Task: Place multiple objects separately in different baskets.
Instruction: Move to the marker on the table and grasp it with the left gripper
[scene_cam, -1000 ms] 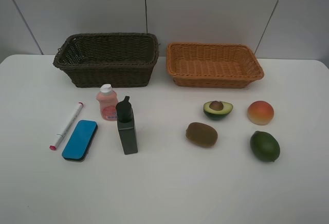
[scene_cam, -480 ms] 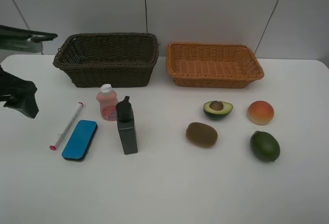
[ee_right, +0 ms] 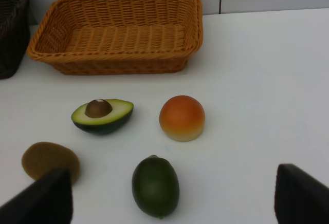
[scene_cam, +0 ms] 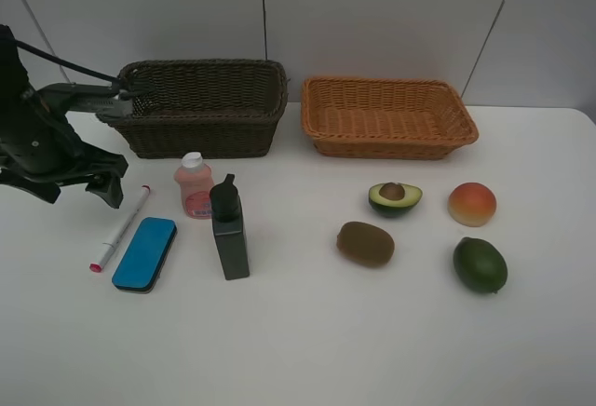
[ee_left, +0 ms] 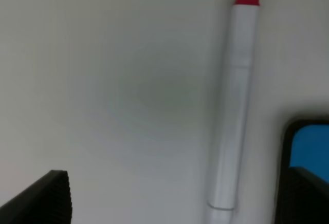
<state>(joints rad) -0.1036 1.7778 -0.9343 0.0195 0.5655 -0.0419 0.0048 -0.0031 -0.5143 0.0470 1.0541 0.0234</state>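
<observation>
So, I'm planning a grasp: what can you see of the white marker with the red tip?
The white marker is a slim, smooth, plastic-looking cylinder with a red tip at one end. It lies flat on the white table, slanted, left of the blue oblong eraser, close but apart. The open left gripper hovers near it, not touching.

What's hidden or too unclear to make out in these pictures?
- Floor of the dark brown basket: exterior high view, hidden by its own front wall.
- Blue eraser: left wrist view, mostly cut off by the frame edge.
- Right hand: absent from exterior high view; right wrist view shows only fingertips, cut off.
- Pink bottle label: exterior high view, too small.
</observation>
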